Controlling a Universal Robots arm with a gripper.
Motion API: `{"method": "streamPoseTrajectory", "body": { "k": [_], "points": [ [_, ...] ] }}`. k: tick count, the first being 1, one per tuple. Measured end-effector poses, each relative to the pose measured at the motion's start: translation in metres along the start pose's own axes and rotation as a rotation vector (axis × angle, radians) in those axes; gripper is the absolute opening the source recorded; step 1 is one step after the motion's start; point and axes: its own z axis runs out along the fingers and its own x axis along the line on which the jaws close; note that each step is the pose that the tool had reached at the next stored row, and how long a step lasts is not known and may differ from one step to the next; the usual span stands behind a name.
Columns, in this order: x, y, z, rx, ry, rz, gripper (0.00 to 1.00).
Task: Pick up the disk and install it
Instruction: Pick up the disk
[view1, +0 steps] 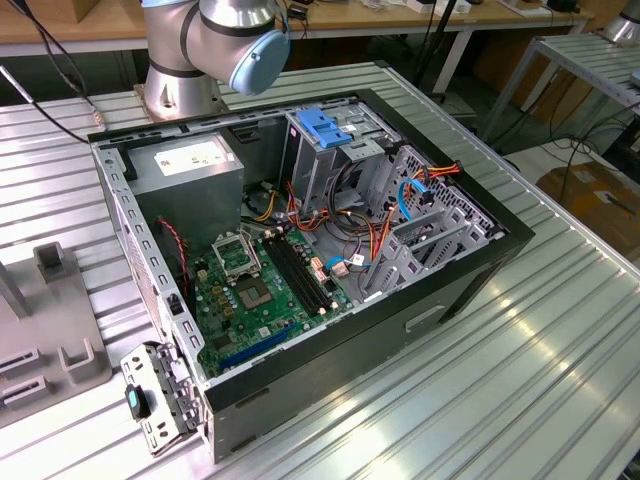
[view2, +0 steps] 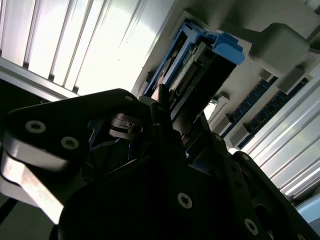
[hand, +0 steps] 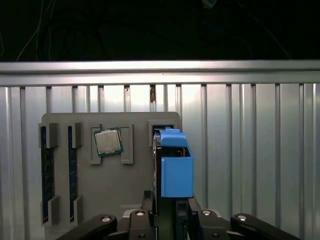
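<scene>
In the first wrist view the disk, a metal drive in a blue plastic frame, stands on edge between my gripper fingers, blue end pointing away from the wrist. My gripper is shut on the disk, which still stands in its slot in the grey parts tray. The second wrist view has the disk from the side, its connector edge clamped at my gripper. The open computer case lies on the table in the exterior view.
The tray carries a processor chip and memory sticks. Inside the case are a metal drive cage with a blue latch, a grey power supply, the green motherboard and loose cables. The arm's base stands behind the case.
</scene>
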Motion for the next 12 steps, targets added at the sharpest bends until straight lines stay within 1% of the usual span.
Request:
{"method": "streamPoseTrajectory", "body": {
  "k": [4,12],
  "points": [
    [-0.0004,0.0,-0.0012,0.0,0.0054,0.0,0.35],
    [-0.0006,0.0,-0.0022,0.0003,0.0086,0.0,0.35]
  ]
}}
